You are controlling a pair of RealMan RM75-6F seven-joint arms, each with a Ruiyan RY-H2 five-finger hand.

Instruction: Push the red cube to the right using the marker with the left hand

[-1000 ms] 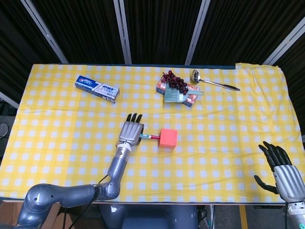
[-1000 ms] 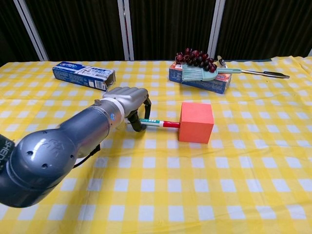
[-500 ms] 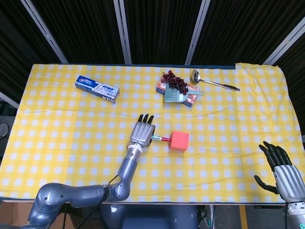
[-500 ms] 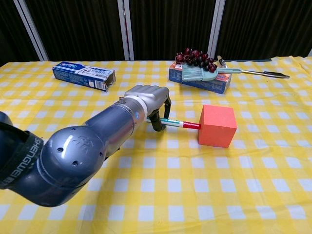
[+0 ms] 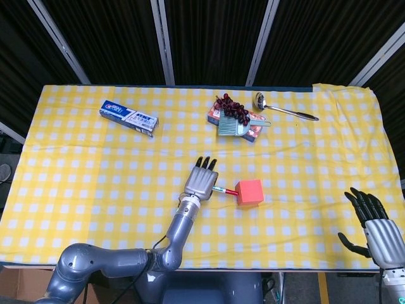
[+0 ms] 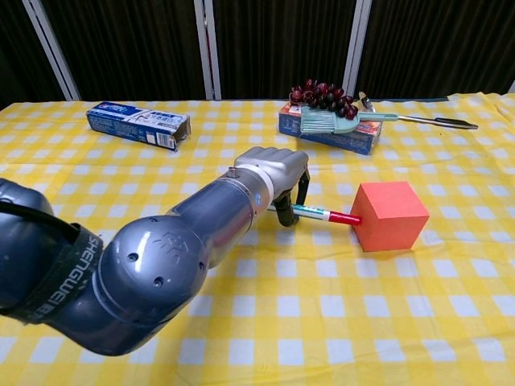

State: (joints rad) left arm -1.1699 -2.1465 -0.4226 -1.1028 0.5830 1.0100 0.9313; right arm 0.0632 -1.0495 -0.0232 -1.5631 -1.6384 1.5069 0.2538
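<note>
The red cube (image 5: pixel 249 192) (image 6: pixel 389 216) sits on the yellow checked tablecloth, a little right of the table's middle. My left hand (image 5: pixel 201 182) (image 6: pixel 272 171) grips a marker (image 5: pixel 223 190) (image 6: pixel 323 215) with a red cap. The marker lies level and points right, its cap tip touching the cube's left face. My right hand (image 5: pixel 373 226) hovers at the lower right corner of the head view, fingers spread, holding nothing. The chest view does not show it.
A blue toothpaste box (image 5: pixel 127 117) (image 6: pixel 138 124) lies at the back left. At the back centre a box carries a green brush (image 5: pixel 233 125) (image 6: pixel 330 123) and dark grapes (image 5: pixel 231 108) (image 6: pixel 323 94). A metal ladle (image 5: pixel 283 109) (image 6: pixel 417 119) lies to their right.
My left hand has moved right with the marker, and the red cube has slid right ahead of the tip and turned a little. My right hand has stayed still.
</note>
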